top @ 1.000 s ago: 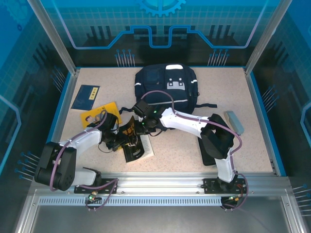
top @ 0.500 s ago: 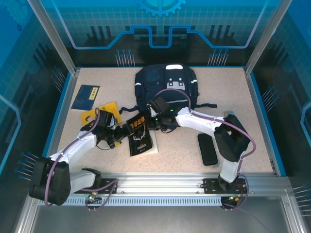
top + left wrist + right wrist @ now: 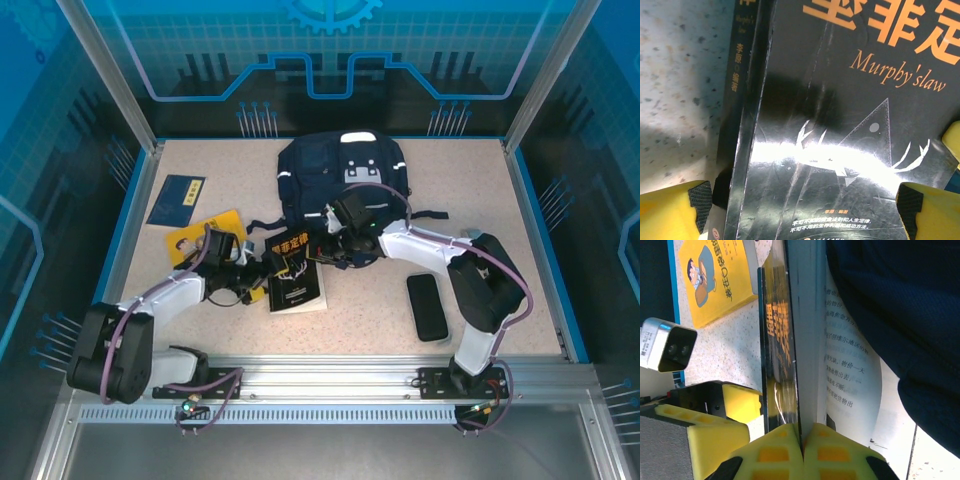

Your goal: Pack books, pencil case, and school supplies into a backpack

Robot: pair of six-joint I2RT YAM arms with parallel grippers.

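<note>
Overhead, finds the black book (image 3: 293, 278) on the counter (image 3: 480, 200) just before the backpack (image 3: 345, 175), with the navy book (image 3: 177, 200) and yellow book (image 3: 190, 238) off left. Closer in, catches the right fingers (image 3: 835, 452) clamped on its lifted cover, a printed page (image 3: 850, 370) bared. From the left wrist, shows the left fingers (image 3: 670, 212) spread wide astride the cover; cannot tell whether touching. Crops the title's top.

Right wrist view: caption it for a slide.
Right claw shut on the edge of the black book, navy backpack alongside.
</note>
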